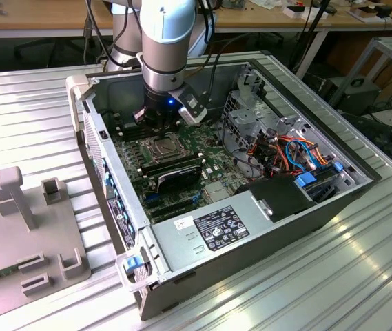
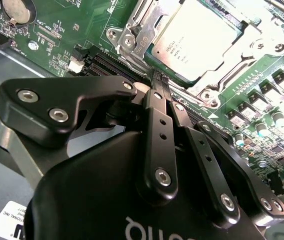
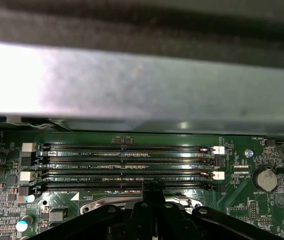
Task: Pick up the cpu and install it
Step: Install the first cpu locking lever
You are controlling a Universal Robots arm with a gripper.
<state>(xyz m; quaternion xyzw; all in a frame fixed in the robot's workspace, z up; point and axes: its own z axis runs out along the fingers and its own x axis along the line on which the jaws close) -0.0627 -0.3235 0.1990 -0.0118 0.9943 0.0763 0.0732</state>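
The cpu (image 2: 196, 42) lies flat in the motherboard socket, silver-grey face up, with the hinged metal frame (image 2: 132, 30) lying around its edges. In the exterior view the cpu (image 1: 161, 146) sits mid-board inside the open computer case (image 1: 202, 207). My gripper (image 2: 157, 80) is shut with nothing between its fingers. Its tips hover just off the socket's edge, on the side of the memory slots. In the first wrist view the gripper (image 3: 151, 187) points down between the socket and the nearest slot. The exterior view has the gripper (image 1: 156, 127) right behind the socket.
Several long memory slots (image 3: 127, 160) run beside the socket, and the case's metal wall (image 3: 132, 75) rises beyond them. A black card (image 1: 175, 172), the power supply (image 1: 209, 231) and bundled cables (image 1: 292, 155) crowd the case. A grey fixture tray (image 1: 23, 227) sits at the exterior view's left.
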